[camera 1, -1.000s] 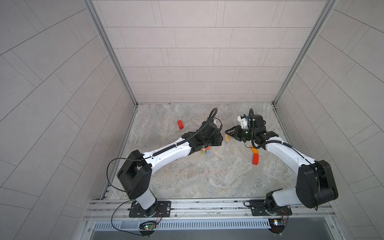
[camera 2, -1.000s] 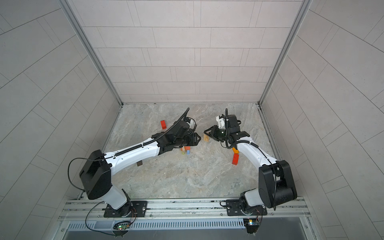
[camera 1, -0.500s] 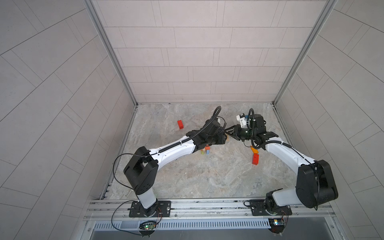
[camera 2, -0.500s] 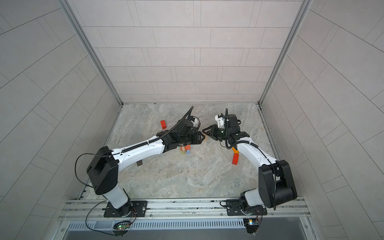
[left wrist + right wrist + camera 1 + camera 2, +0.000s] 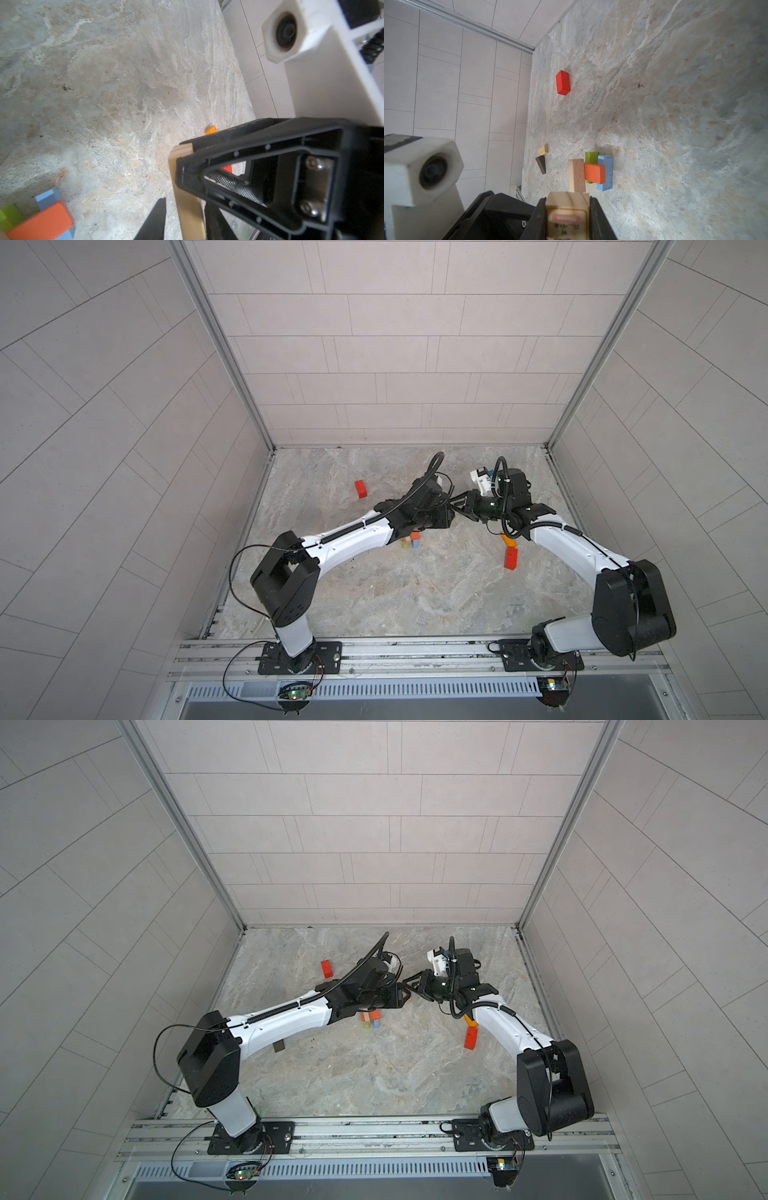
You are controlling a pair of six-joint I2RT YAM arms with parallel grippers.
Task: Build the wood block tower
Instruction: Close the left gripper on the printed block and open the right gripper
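Observation:
My right gripper (image 5: pixel 567 218) is shut on a tan wood block (image 5: pixel 566 207) with a printed label, held above the floor. The two grippers meet tip to tip in both top views, left gripper (image 5: pixel 451 512) against right gripper (image 5: pixel 459 506). In the left wrist view the same tan block (image 5: pixel 188 207) runs between the fingers of my left gripper (image 5: pixel 186 202), with a gap still showing on one side. The tower (image 5: pixel 593 172) is low: green and light blue bars below, an orange-red block across them and a tan block on top. It also shows under my left forearm as the tower (image 5: pixel 411 540).
A red block (image 5: pixel 361 489) lies at the back left. Another red block (image 5: pixel 510 558) and an orange block (image 5: pixel 506 538) lie under my right arm. A small tan piece (image 5: pixel 543 150) and a dark brown block (image 5: pixel 541 164) lie near the left wall.
My left gripper has moved right, off the tower, up to the right gripper, and its fingers have narrowed around the tan block. The right arm has stayed still.

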